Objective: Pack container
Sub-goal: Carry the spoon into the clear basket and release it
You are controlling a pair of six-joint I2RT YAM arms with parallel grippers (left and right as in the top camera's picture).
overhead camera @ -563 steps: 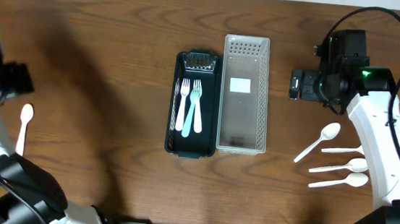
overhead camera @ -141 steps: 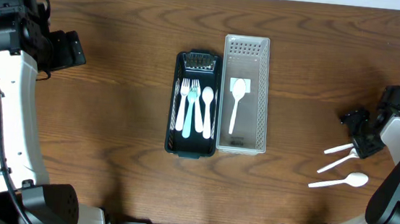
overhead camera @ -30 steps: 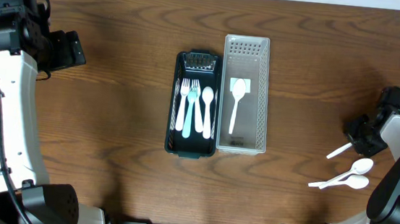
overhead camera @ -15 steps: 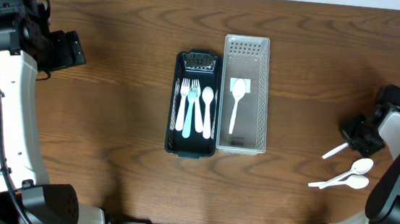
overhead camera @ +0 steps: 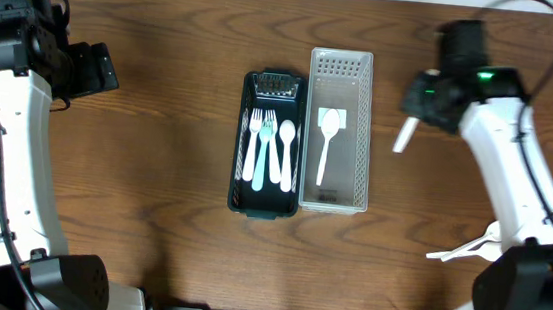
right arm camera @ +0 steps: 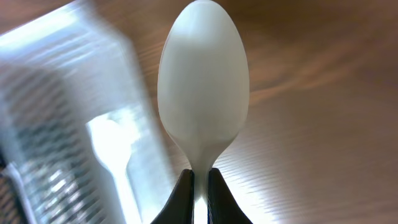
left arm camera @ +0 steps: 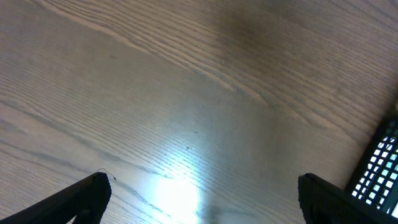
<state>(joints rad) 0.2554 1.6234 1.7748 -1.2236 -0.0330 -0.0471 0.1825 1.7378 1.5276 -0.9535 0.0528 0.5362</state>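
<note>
While the left tool (left arm camera: pixel 205 190) hangs released by the worktop's (overhead camera: pixel 151 214) left edge, the right tool (right arm camera: pixel 200 180) grasps a spoon (right arm camera: pixel 203 81).

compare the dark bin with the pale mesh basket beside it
The dark bin is shorter; the pale mesh basket is longer and perforated. The dark bin holds forks and a white spoon; the pale mesh basket holds only a lone spoon. Both are rectangular, open-topped, and lie side by side.
</note>
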